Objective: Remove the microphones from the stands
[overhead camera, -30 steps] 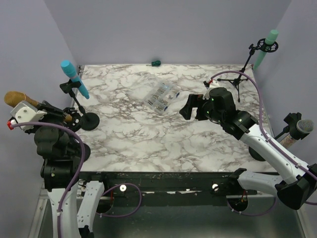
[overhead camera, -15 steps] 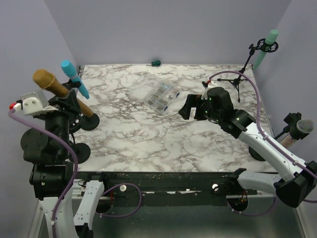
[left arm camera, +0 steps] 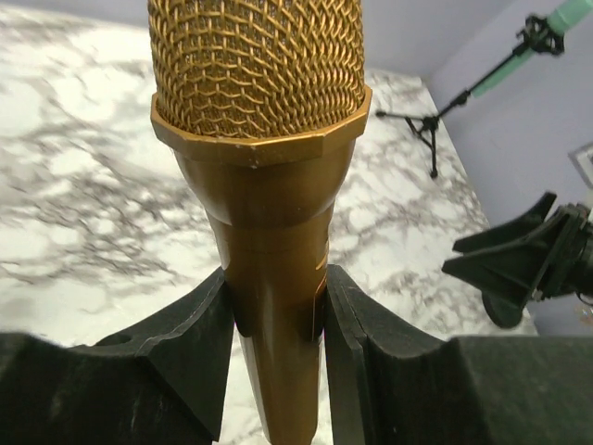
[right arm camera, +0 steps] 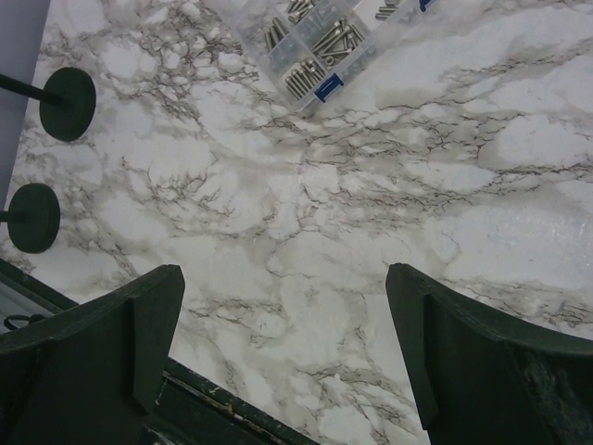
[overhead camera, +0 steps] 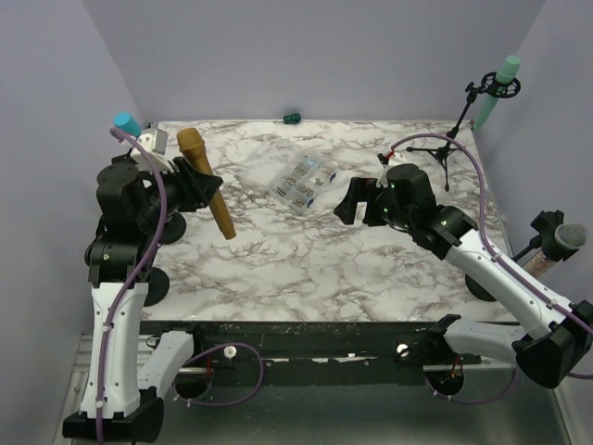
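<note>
Our left hand [left arm camera: 275,324] is clamped on the handle of the gold microphone [left arm camera: 259,139], holding it tilted in the air over the left side of the marble surface [overhead camera: 371,269]. Our right hand [right arm camera: 287,343] hangs wide open and empty. The removal looks done to us; only setting it down remains.
</note>
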You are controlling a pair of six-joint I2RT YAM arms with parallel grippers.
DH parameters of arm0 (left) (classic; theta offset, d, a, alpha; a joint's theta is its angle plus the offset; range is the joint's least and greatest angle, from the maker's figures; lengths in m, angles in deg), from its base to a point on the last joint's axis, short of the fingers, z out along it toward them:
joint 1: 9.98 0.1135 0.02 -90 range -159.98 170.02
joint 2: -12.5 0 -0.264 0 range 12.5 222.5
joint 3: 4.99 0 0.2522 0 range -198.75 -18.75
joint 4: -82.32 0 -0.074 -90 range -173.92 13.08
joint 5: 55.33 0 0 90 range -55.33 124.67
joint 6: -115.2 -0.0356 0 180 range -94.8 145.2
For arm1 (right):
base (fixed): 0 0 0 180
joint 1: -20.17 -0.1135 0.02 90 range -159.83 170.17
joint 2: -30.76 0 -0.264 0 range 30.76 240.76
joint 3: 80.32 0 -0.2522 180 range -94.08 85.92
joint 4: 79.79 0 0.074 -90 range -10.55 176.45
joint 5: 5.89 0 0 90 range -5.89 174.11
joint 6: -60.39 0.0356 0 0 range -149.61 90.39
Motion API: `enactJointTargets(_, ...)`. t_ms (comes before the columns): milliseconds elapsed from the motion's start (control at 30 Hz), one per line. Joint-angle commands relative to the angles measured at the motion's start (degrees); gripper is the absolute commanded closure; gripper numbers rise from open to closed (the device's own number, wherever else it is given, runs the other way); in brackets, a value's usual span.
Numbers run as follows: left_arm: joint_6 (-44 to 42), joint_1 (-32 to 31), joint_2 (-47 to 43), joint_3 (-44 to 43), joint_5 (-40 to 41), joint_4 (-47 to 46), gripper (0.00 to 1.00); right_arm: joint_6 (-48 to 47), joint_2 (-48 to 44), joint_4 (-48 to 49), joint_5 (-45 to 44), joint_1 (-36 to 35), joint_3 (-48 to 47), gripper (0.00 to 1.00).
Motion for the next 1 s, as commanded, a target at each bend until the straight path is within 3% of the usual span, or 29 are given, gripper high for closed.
enactJointTargets(0,2.65,-6.80,2.29,2.55,-2.22,0.50,1.00,0.37,-0.70,0.94,-0.25,-0.25,0.93,0.00)
enactJointTargets(133,3.96,-15.23,5.99,4.69,3.38,-0.25,1.00,0.53,-1.41,1.06,-0.95,-0.25,1.27,0.00)
enactJointTargets(467,16.94,-30.53,22.16,10.93,5.81,-11.49,1.00,0.27,-9.11,0.51,-8.66,-0.27,2.29,0.00)
enactJointTargets(667,23.97,-38.65,36.40,6.00,11.88,-12.46,1.00,-0.65,-16.24,0.04,-14.16,-0.27,3.34,0.00)
enactJointTargets(867,28.65,-44.95,51.72,-3.06,12.65,-10.61,1.00,-2.26,-22.81,-0.90,-17.46,-0.26,4.00,0.00)
enactJointTargets(967,31.46,-47.43,55.19,-4.65,16.48,-10.71,1.00,-2.77,-25.57,-1.41,-18.68,-0.25,4.39,0.00)
